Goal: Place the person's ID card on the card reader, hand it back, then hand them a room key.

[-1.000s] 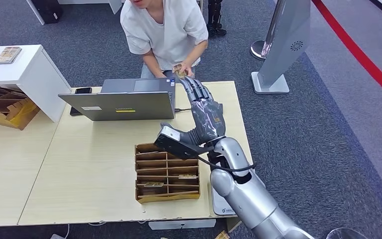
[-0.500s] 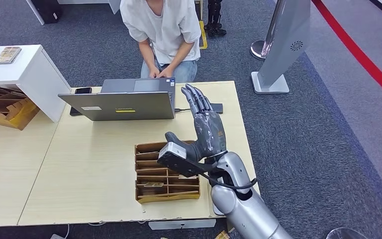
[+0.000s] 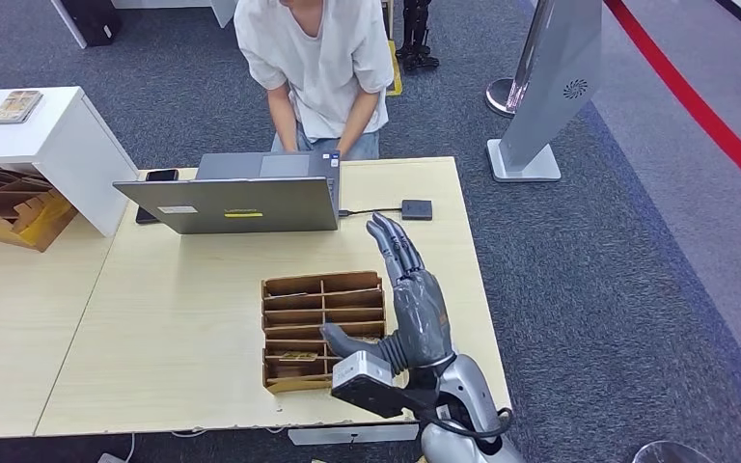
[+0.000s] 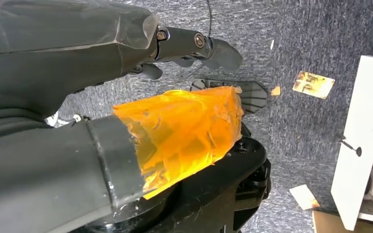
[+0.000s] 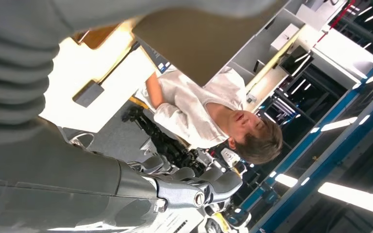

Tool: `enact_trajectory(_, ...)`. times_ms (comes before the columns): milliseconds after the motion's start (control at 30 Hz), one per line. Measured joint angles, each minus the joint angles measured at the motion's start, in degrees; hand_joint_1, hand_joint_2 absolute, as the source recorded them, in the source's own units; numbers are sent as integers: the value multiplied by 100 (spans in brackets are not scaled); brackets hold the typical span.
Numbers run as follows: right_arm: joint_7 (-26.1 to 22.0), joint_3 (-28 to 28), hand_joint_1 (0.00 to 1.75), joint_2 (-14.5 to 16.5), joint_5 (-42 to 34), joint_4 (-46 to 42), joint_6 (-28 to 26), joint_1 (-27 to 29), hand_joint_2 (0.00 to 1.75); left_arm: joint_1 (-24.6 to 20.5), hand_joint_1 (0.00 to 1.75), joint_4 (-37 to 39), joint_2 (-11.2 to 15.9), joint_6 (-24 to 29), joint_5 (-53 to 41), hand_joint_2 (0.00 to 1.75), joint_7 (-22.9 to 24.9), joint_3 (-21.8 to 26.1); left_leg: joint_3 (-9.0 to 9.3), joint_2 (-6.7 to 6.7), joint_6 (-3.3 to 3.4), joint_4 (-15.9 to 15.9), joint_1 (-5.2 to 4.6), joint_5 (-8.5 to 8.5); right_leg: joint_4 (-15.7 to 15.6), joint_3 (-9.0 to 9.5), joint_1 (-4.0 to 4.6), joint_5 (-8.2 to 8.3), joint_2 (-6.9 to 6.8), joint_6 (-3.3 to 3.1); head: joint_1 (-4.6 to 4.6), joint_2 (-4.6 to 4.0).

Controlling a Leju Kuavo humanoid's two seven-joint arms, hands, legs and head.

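The right hand is raised over the near right part of the pale wooden surface, palm turned toward the left, its fingers stretched out straight and held close together, pointing away toward the person. The thumb sticks out to the side above the cardboard key tray. Nothing is in that hand. In the right wrist view the hand has its dark fingertips extended into open air, likewise empty.

The left hand hangs low over grey carpet; its thumb is wrapped in orange tape and the dark fingers look stretched out, but I cannot tell whether they have hold of anything.

The card reader, a small dark flat box on a cable, lies on the far right of the surface beside the open grey laptop. Its top looks bare. The key tray has rows of slots, with a card or two lying in the lower compartments. The person in a white shirt sits just behind the laptop, leaning forward.
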Motion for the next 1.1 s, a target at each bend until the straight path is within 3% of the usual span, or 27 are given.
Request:
enact_trajectory(467, -34, 274, 0, -142, 443, 109, 37, 131, 175, -10, 0, 0, 2, -18, -38, 0, -13, 97, 0, 0, 0, 0, 0, 0, 0, -1, 0, 0, 0, 0, 1, 0)
enact_trajectory(1100, 626, 381, 0, -272, 1702, 948, -131, 136, 175, -68, 0, 0, 5, -71, -183, 0, 45, 97, -1, 0, 0, 0, 0, 0, 0, -1, 0, 0, 0, 0, 0, 0)
